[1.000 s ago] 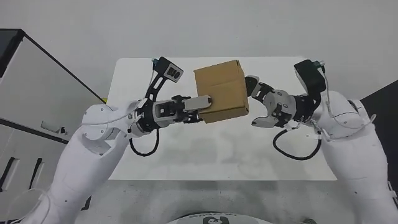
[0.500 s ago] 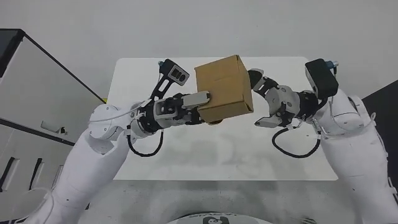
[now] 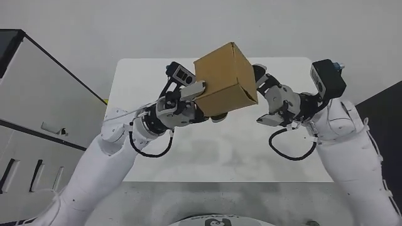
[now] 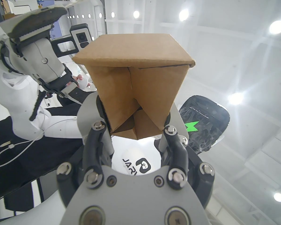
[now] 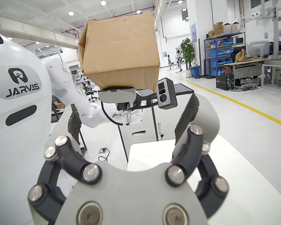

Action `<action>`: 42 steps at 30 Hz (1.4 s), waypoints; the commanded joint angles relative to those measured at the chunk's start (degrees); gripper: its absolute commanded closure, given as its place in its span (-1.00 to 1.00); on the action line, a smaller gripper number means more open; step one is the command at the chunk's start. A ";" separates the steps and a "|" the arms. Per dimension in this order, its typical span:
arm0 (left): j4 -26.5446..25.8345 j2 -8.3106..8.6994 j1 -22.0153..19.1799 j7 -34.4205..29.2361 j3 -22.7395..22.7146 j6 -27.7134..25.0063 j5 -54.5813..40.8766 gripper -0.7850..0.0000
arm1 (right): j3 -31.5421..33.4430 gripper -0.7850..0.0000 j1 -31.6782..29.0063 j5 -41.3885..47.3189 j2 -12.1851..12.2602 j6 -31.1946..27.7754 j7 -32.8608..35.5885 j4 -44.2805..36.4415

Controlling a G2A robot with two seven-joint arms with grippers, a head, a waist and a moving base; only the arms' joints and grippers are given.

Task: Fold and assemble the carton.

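The left gripper [image 4: 135, 124] is closed on the carton [image 4: 135, 71]. Its fingers pinch the near end, so the box juts straight out past the fingertips, tilted, clear above the table [image 3: 220, 157]. The right gripper [image 5: 131, 118] gapes wide with nothing in it. The carton sits directly ahead of its fingers and slightly above — close, but not touching. As the free arm, it looks the likelier one to press the loose flaps — these face the left gripper, away from it.
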 commanded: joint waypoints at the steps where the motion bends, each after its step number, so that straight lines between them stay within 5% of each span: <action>1: 0.29 -0.20 0.01 0.11 0.39 -0.19 -0.07 1.00 | -0.54 -1.00 0.37 -2.45 -0.32 0.00 -2.74 -0.09; 13: 0.53 -1.27 0.15 0.92 1.76 -1.41 0.61 1.00 | -6.76 -1.00 2.82 -12.16 -1.91 0.00 -17.37 2.39; 42: -0.95 -2.39 2.53 1.14 -0.04 -0.30 4.52 1.00 | -11.03 -1.00 4.08 -16.12 -0.15 0.00 -28.62 0.69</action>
